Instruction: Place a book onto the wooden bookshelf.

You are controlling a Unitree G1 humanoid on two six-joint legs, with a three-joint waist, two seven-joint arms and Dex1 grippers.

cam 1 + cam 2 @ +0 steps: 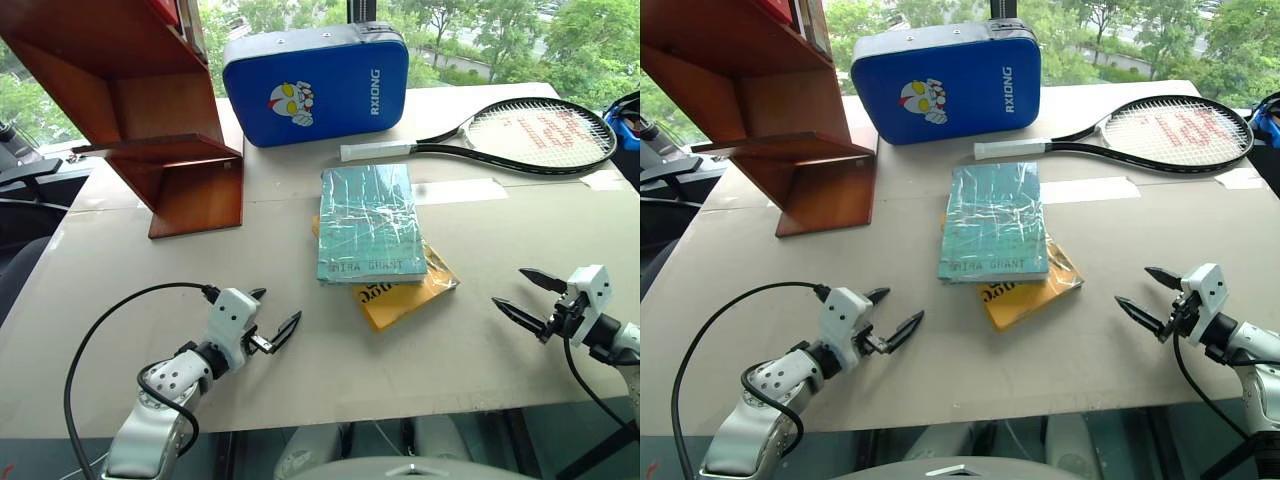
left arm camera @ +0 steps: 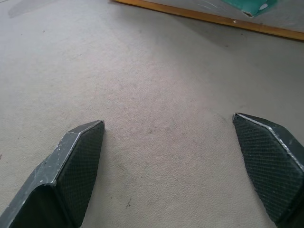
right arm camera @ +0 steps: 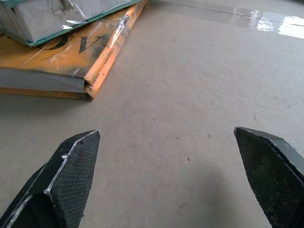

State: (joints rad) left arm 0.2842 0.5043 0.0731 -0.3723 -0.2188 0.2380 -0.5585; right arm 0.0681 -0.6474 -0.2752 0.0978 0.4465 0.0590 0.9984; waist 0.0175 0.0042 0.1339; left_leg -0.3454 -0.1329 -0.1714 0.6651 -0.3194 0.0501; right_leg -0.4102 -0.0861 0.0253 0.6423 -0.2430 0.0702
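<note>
Two books stacked mid-frame — teal book (image 1: 370,222) lettered "MIRA GRANT", blue case (image 1: 316,83) reading "RXIONG", left gripper (image 1: 277,318) and right gripper (image 1: 530,296) both spread wide, empty.

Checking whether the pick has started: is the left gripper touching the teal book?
Apart. The left eye view shows bare table between the open left gripper and the teal book.
</note>
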